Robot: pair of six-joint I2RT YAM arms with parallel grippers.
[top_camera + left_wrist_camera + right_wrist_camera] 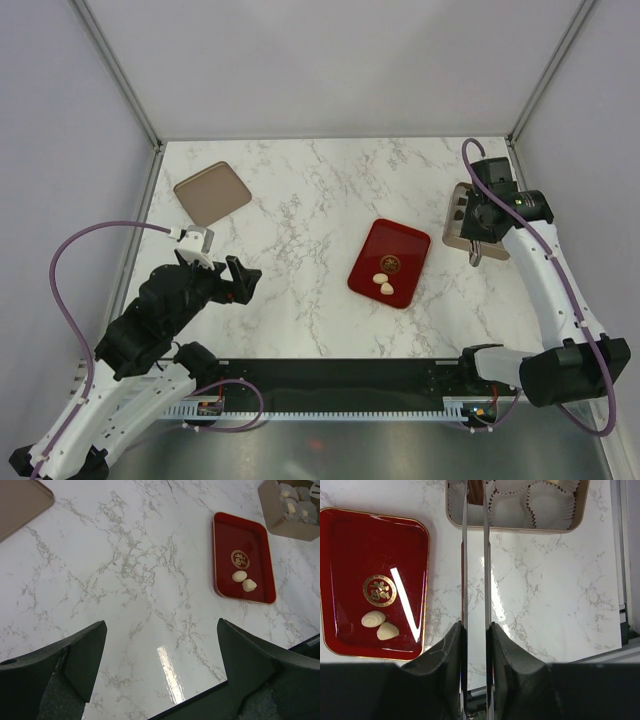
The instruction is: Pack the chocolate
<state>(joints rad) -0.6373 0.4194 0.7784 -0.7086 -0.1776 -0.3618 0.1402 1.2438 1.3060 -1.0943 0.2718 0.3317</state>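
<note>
1. Chocolate shows in three places. Two cream chocolates (380, 625) lie side by side at the near end of the red tray (350, 555), just beside its gold emblem (379, 590). One dark chocolate (475, 496) sits pinched between two long thin blades.
2. Those blades belong to the right claw (475, 486), which is clenched on the dark piece. Its tips reach past the rim of the tan box (520, 529).
3. White paper cups (547, 505) crowd the box. In the left wrist view, a few of them hold pale pieces.
4. The left claw (161, 630) is released, its jaws spread wide. It hangs over bare marble table (300, 300), well apart from the tray.
5. The tray lies between the two claws, near the box but apart from it.
6. A tan lid (212, 192) rests flat at the far left, well apart from tray and box.
</note>
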